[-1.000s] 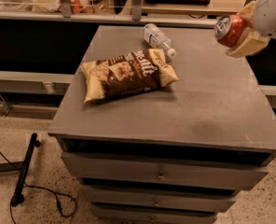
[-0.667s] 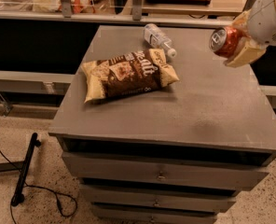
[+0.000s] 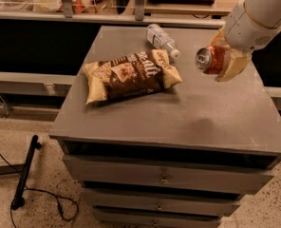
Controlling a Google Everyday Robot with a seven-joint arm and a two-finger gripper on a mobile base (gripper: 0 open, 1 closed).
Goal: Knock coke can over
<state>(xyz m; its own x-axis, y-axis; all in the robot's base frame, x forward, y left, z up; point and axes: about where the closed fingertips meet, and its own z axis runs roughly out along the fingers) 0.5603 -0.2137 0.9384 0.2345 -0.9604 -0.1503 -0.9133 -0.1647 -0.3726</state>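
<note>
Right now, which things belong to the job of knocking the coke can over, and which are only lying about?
Job: coke can, held sideways in the air; gripper, shut on it, above the table at the right.
Lying about: chip bag, mid-table; water bottle, on its side behind it.

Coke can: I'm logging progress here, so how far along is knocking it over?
Done: the gripper has its fingers shut on the coke can. In hand: the can hangs tipped on its side in the air above the table. Left: it is not yet lying on the table.
</note>
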